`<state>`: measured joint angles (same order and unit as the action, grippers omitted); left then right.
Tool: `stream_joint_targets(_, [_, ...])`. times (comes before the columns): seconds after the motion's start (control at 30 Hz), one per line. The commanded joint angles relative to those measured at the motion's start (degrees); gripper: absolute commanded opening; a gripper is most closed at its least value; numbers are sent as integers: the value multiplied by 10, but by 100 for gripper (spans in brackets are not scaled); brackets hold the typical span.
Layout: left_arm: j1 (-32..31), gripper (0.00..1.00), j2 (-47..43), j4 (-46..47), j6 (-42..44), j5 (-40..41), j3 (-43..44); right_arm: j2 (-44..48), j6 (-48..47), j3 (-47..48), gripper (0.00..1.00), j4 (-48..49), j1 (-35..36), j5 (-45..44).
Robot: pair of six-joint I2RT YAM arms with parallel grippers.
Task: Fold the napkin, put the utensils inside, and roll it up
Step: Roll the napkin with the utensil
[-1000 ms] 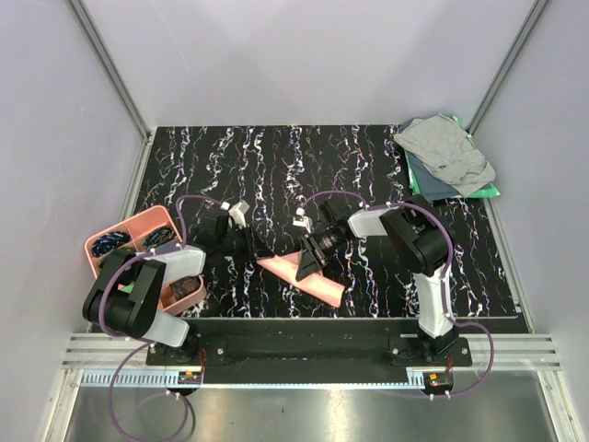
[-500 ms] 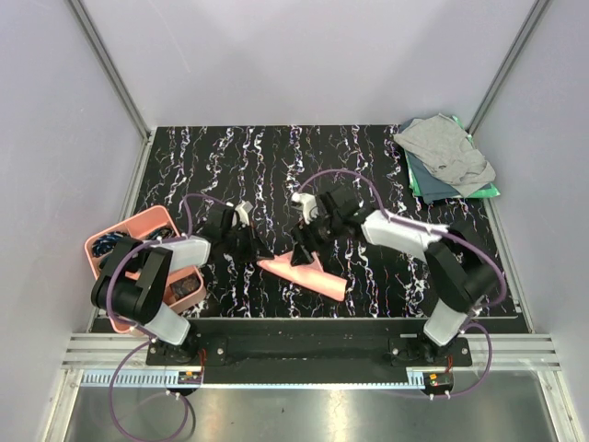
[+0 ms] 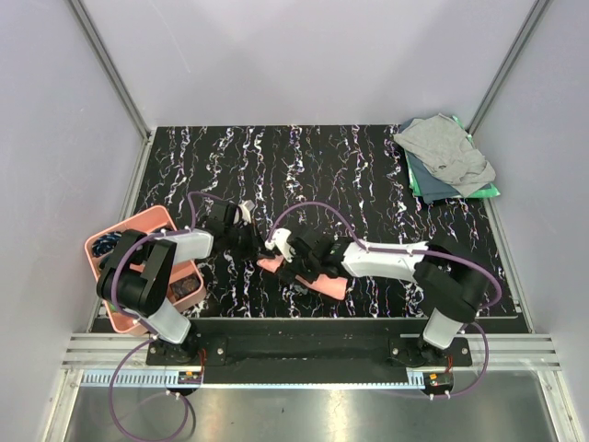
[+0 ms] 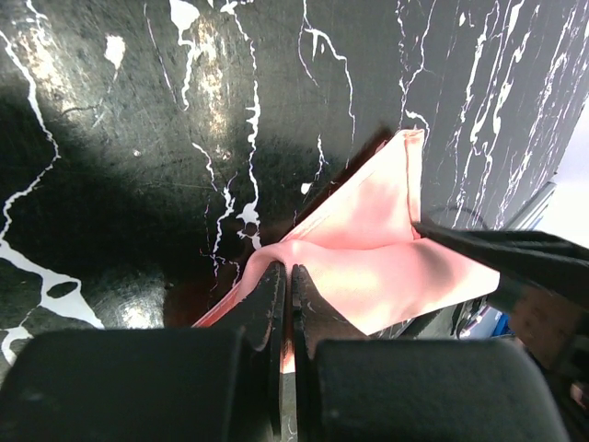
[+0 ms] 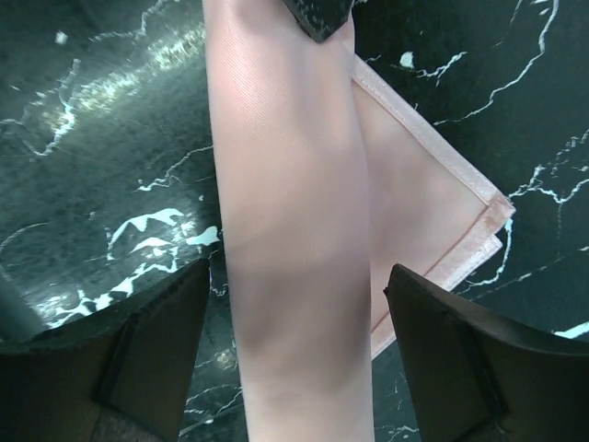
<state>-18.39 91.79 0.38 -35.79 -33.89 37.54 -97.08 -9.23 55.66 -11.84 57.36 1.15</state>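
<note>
The salmon-pink napkin (image 3: 324,282) lies as a narrow roll on the black marbled table, near the front middle. My left gripper (image 3: 254,250) sits at its left end. In the left wrist view that gripper (image 4: 286,276) is shut, pinching a fold of the napkin (image 4: 386,249). My right gripper (image 3: 293,265) hovers over the roll just to the right of it. In the right wrist view it (image 5: 299,341) is open, one finger on each side of the napkin (image 5: 294,212), apart from the cloth. The utensils are hidden.
A pink tray (image 3: 114,237) holding dark items stands at the left edge beside the left arm. A grey cloth (image 3: 446,152) lies on a green cloth (image 3: 485,191) in the back right corner. Metal frame rails border the table.
My right gripper has turned over the roll, and its jaws have opened wide. My left gripper has closed on the napkin's left end.
</note>
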Motion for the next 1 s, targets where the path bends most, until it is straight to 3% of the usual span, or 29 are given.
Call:
stream_joint_targets(0.0, [-1,0,8,-16,16,-3,21,-21,-29,10,83,16,4,-20])
stream_joint_targets(0.1, [-1,2,8,-20,18,-7,26,-41,-26,18,76,6,3,-20])
stream_joint_targets(0.13, [-1,7,7,-20,18,-8,26,-46,-25,20,66,1,2,-19])
stream_joint_targets(0.2, [-1,17,2,-23,20,-7,31,-58,-17,25,54,-12,1,-13])
stream_joint_targets(0.23, [0,31,-5,-28,21,-4,35,-60,-13,26,48,-13,-2,9])
stream_joint_targets(0.33, [11,52,-36,-42,33,13,39,-57,3,27,44,-21,-27,81])
stream_joint_targets(0.47, [18,64,-80,-54,41,43,35,-58,24,30,41,-30,-73,203])
stream_joint_targets(0.67, [18,68,-144,-6,43,41,-16,-103,63,53,40,-30,-152,442])
stream_joint_targets(0.97, [18,66,-151,70,34,33,-71,-181,89,96,40,-27,-211,628])
